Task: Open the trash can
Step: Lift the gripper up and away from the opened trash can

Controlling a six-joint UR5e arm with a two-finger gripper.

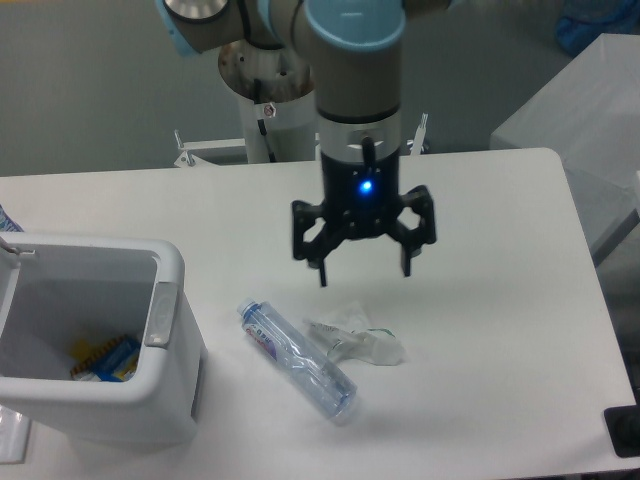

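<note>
The trash can (170, 400) is a large white boxy bin at the table's front left. Its top stands open, and coloured litter shows inside at the bottom. A grey latch tab (160, 313) sits on its right rim. My gripper (364, 273) hangs above the table's middle, well to the right of the bin and apart from it. Its black fingers are spread open with nothing between them, and a blue light glows on the wrist.
A clear plastic bottle (297, 360) lies on its side right of the bin, with a crumpled clear wrapper (357, 341) beside it. The white table (480, 300) ends at the right, where a pale box (590, 120) stands.
</note>
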